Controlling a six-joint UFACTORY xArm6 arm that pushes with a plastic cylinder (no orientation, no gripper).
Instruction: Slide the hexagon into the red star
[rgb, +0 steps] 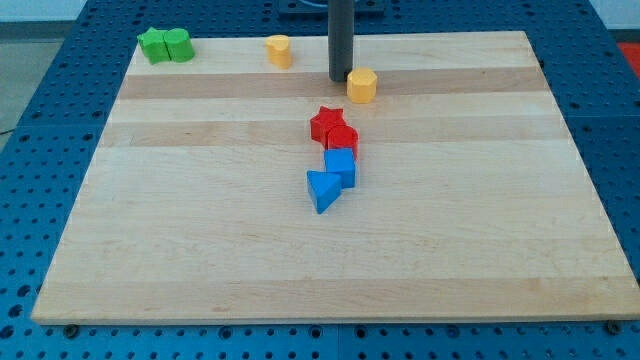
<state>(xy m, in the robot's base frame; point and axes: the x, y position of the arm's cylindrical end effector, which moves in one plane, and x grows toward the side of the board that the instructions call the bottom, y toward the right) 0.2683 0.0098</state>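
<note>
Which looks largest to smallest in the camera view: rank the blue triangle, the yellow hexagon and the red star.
1. blue triangle, largest, though it lies nearest the view's bottom, which may flatter it.
2. and 3. red star and yellow hexagon look about alike; I won't rank them.
My tip stands just left of the hexagon.

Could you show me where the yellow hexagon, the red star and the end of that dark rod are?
Yellow hexagon block (362, 85), camera view, on its top face.
Red star block (326, 122), camera view, centre of its top face.
My tip (340, 79), camera view, the dark rod's very bottom end, just left of the hexagon.
</note>
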